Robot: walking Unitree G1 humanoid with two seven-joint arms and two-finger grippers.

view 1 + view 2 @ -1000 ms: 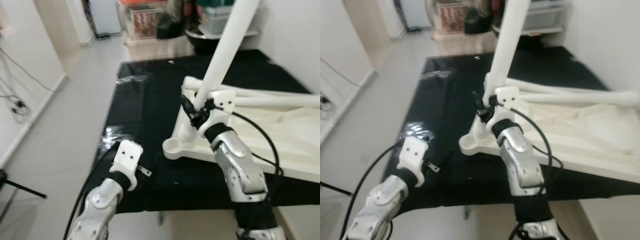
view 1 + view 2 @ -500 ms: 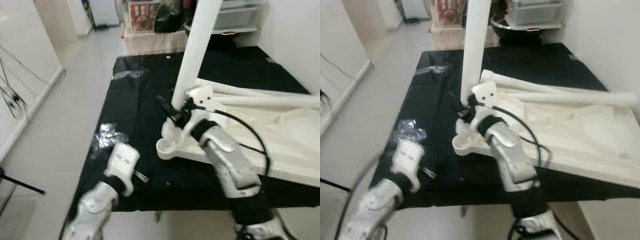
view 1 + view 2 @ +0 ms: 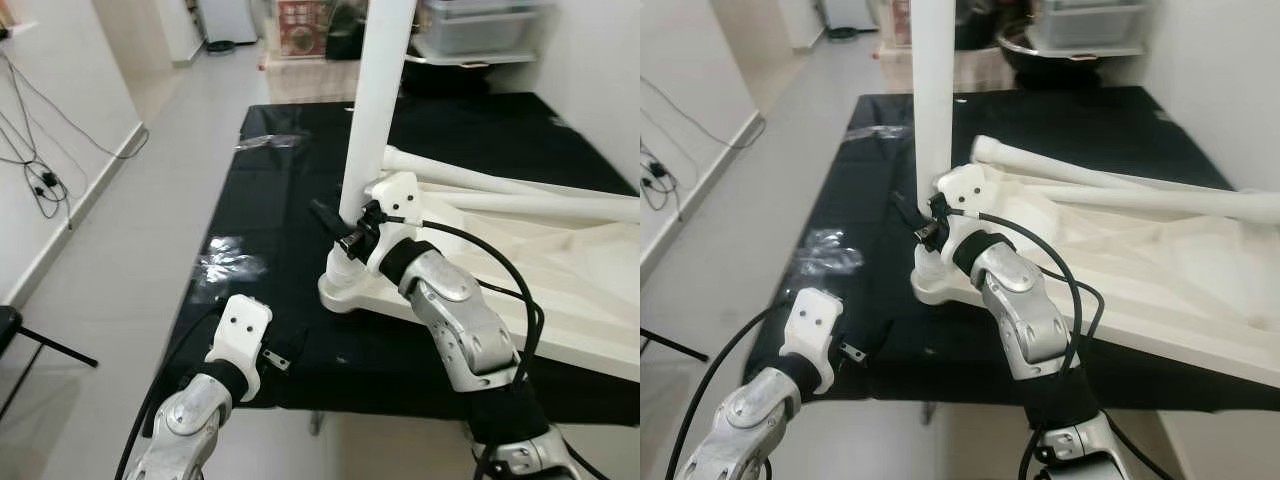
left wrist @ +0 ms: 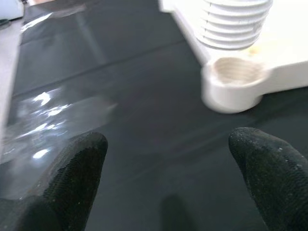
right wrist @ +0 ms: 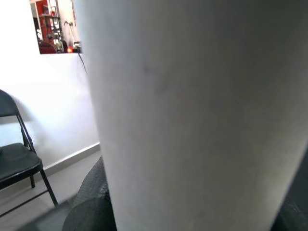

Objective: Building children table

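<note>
A white tabletop lies upside down on the black-covered table. My right gripper is shut on a long white table leg and holds it upright at the near left corner. The leg's threaded end hangs just over the round corner socket, whose hole shows open. The leg stands close in the right wrist view, with one finger against it. My left gripper is open low over the black cover, short of that corner. Two more legs lie across the tabletop.
Crinkled clear plastic lies on the black cover near my left arm, and more lies farther back. Cables hang on the left wall over bare floor. Shelves and boxes stand beyond the table. A black folding chair stands by a wall.
The leg has swung from leaning right to standing upright, and its lower end has come over the corner socket. The camera shifted. My left arm stays low by the table's front edge.
</note>
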